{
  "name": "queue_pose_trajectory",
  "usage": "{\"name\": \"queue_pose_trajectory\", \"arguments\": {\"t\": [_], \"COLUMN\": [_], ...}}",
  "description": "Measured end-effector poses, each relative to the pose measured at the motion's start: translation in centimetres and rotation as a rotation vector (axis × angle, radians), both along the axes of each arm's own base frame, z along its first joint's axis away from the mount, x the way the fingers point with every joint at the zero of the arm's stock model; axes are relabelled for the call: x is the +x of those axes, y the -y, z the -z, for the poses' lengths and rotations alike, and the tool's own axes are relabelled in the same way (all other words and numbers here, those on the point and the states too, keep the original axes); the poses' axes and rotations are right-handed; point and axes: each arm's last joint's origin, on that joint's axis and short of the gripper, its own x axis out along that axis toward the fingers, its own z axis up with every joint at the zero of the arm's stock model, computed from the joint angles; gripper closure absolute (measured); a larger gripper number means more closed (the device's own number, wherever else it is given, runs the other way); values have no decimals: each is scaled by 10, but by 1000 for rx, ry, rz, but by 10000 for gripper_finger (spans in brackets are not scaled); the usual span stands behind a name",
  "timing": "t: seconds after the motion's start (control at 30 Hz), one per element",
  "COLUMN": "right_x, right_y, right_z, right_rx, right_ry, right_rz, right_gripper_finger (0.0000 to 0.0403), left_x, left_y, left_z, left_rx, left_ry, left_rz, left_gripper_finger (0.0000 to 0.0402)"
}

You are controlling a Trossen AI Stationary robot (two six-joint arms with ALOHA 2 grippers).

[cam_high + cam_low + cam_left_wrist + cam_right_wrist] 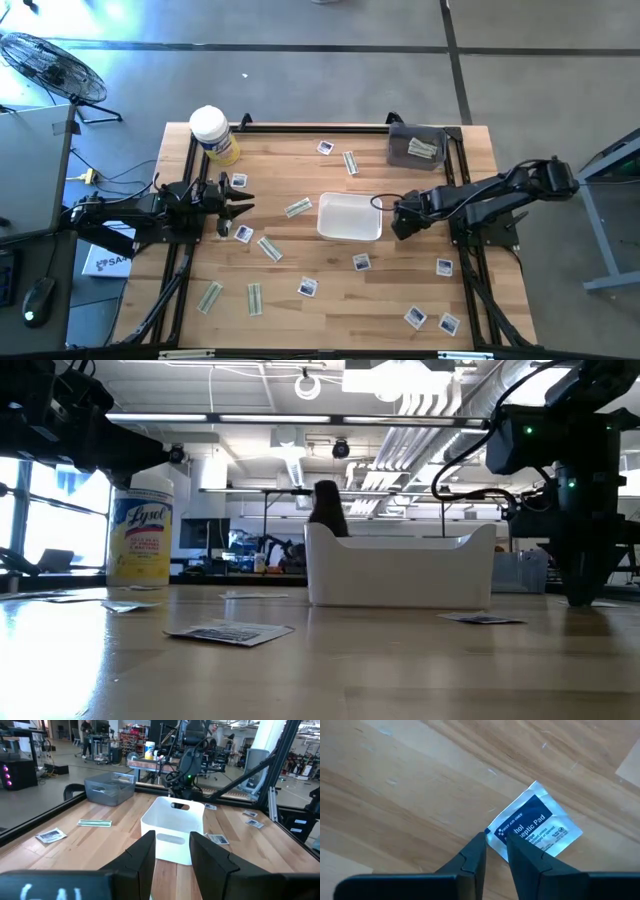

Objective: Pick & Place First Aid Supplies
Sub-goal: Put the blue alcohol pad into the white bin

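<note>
**Observer:** Start on the left. What is your left claw doing?

**Me:** My left claw (236, 206) waits well to the left of the white rectangular plastic tray (320, 218), pointed toward it. Its fingers are spread and nothing is between them. It has no part in this step.

**Observer:** And on the tray's other side?

**Me:** My right claw (495, 840) is down at the wooden table top (395, 795), just beside the tray's right wall. The square white foil packet with dark-blue alcohol-pad print (540, 825) lies flat on the wood under it. My two tips stand either side of the packet's nearest corner with only a slim gap between them. They are not clamped on it, so I count this claw as released, with nothing grasped.

**Observer:** A corner is not much to grab. How do you do it well?

**Me:** I think I should get more of the packet between the tips before squeezing, because a corner pinch may slip or spin the foil. I would keep the tips pressed lightly to the wood so the lower edge slides in, not away. Then I would close firmly and lift straight up before swinging over the tray's rim, so the packet does not catch the wall.
</note>
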Motion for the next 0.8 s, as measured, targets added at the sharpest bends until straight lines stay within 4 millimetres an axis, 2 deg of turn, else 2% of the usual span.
{"name": "queue_pose_trajectory", "arguments": {"t": [0.43, 0.57, 0.7, 0.8], "right_x": [0, 0, 1, 10], "right_y": [1, 1, 0, -3], "right_z": [-2, -3, -15, -38], "right_rx": [-32, -30, -50, -104], "right_ry": [13, 14, -66, -71], "right_rz": [-7, -7, -19, -44], "right_gripper_finger": [396, 400, 401, 401], "left_x": [0, 0, 0, 0], "left_y": [0, 0, 0, 0], "left_z": [0, 0, 0, 0], "left_rx": [0, 0, 0, 0], "left_ry": [0, 0, 0, 0], "left_rz": [0, 0, 0, 0], "left_gripper_finger": [283, 283, 283, 283]}}
